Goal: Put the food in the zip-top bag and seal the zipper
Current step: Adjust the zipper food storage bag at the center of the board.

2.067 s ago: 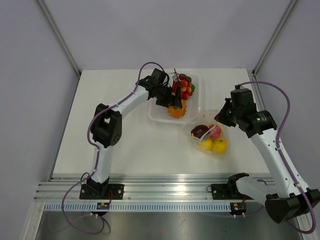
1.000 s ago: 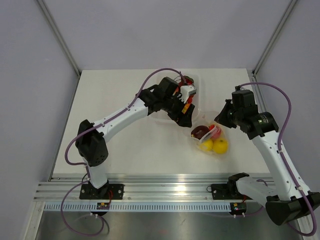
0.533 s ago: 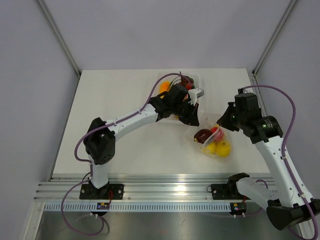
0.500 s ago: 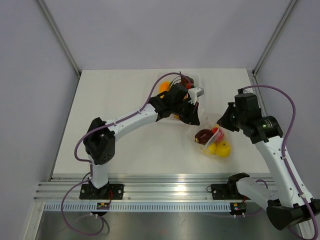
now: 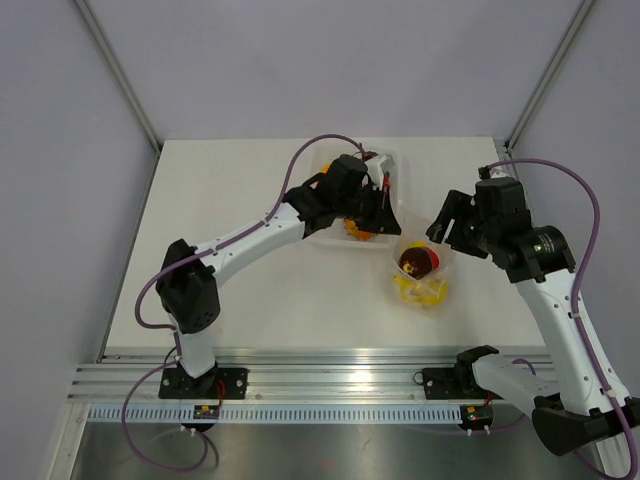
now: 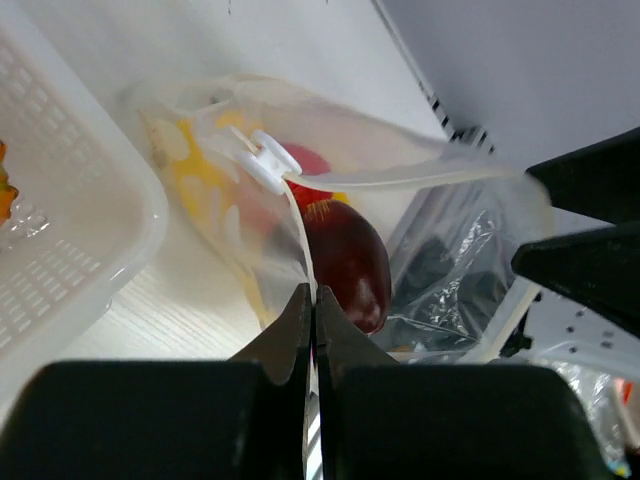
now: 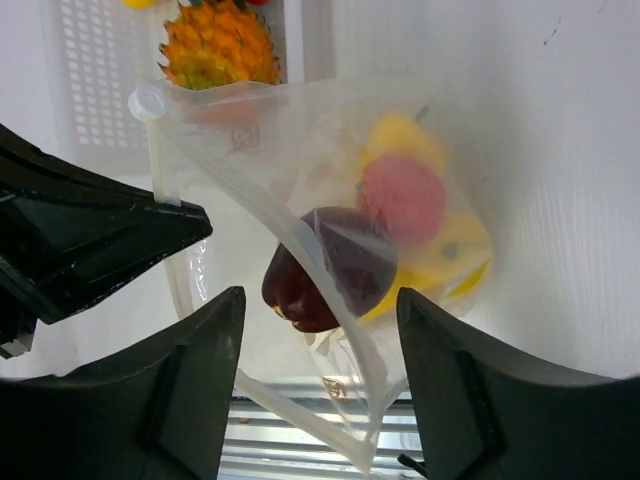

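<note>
The zip-top bag (image 5: 420, 272) lies right of the tray, mouth lifted. Inside it are a dark purple fruit (image 7: 322, 268), a red one (image 7: 402, 196) and yellow ones (image 7: 462, 262). My left gripper (image 6: 312, 292) is shut on the zipper (image 6: 297, 225) at the bag's far-left rim, just below the white slider (image 6: 266, 160). In the top view the left gripper (image 5: 387, 216) sits at the bag's upper left corner. My right gripper (image 7: 320, 300) is open, its fingers astride the zipper strip (image 7: 300, 250) without pinching it; from above, the right gripper (image 5: 444, 228) hangs over the bag's right side.
The white tray (image 5: 318, 228) stands behind and left of the bag, holding an orange spiky fruit (image 7: 218, 45) and other food (image 5: 360, 228). The aluminium rail (image 5: 330, 375) runs along the near table edge.
The left arm swung from the tray to the bag and shut on its rim. The right gripper opened and let go of the bag's rim. The bag shifted slightly.
</note>
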You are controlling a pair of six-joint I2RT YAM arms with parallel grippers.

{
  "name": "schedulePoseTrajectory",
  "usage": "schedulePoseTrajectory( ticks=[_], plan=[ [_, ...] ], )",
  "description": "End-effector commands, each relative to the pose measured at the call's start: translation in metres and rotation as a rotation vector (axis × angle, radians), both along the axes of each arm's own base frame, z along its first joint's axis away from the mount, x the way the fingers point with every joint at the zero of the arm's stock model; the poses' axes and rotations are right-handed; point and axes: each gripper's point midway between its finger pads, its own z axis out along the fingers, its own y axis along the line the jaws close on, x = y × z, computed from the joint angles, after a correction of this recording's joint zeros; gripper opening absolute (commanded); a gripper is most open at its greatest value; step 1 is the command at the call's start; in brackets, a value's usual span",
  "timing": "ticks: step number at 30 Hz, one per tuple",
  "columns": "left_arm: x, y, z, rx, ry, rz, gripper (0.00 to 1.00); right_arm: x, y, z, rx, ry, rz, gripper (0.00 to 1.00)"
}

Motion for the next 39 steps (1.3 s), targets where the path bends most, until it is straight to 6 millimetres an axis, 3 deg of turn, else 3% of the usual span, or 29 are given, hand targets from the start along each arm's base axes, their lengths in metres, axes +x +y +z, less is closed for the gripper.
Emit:
schedulePoseTrajectory(
  ticks=[1,4,8,13,17,25,29,36,39],
  plan=[
    [0.019,0.007,0.098,-0.215,0.010,0.190,0.00,0.000,-0.010,0.038,-0.053,-0.104,0.024,0.75],
    [0.024,0.002,0.113,-0.262,0.089,0.252,0.00,-0.007,-0.006,0.047,-0.057,-0.156,0.093,0.88],
    [0.032,-0.003,0.113,-0.260,0.144,0.305,0.00,-0.016,-0.006,0.039,-0.072,-0.205,0.143,0.93],
    [0.044,-0.006,0.102,-0.245,0.197,0.347,0.00,-0.032,0.006,0.034,-0.043,-0.352,0.270,0.92],
    [0.052,-0.005,0.096,-0.242,0.206,0.396,0.00,-0.039,0.009,0.026,-0.046,-0.350,0.310,0.91],
    [0.068,-0.009,0.086,-0.251,0.253,0.472,0.00,-0.033,0.016,0.015,-0.035,-0.280,0.338,0.89],
    [0.079,-0.010,0.087,-0.264,0.252,0.520,0.00,-0.026,0.020,-0.006,-0.012,-0.152,0.316,0.82],
    [0.092,-0.009,0.079,-0.258,0.271,0.582,0.00,-0.015,0.016,-0.022,-0.010,-0.079,0.233,0.77],
    [0.093,-0.012,0.075,-0.254,0.282,0.582,0.00,-0.011,0.015,-0.028,-0.010,-0.058,0.207,0.70]
  ],
)
